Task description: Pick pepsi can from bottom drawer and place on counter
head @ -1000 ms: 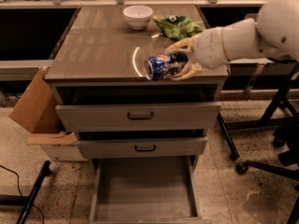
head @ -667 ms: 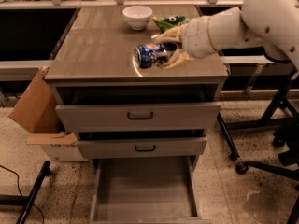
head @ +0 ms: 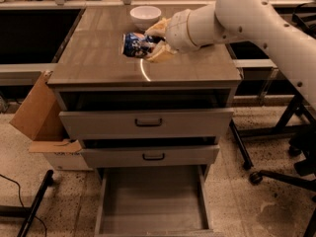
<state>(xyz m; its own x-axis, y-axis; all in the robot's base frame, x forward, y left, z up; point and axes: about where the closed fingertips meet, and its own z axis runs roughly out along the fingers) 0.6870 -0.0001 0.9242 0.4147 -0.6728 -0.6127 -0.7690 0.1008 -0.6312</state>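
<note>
While the bottom drawer (head: 100, 201) stands open and empty, placing well calls for a slow descent onto the worktop (head: 106, 58), releasing only once settled, lest it roll. The pepsi can (head: 134, 44) hangs sideways over the worktop, long axis level, 1 end pointing left; the claw (head: 152, 43) pinches its right half.

tan claw (head: 151, 44) above tabletop (head: 94, 58), gripping pepsi can (head: 135, 44): dark blue, white-red logo. tabletop glossy grey-brown wood grain. bowl (head: 145, 17) just behind claw, white. bottom drawer (head: 148, 201) way below claw, flat grey. arm (head: 247, 9) white.
</note>
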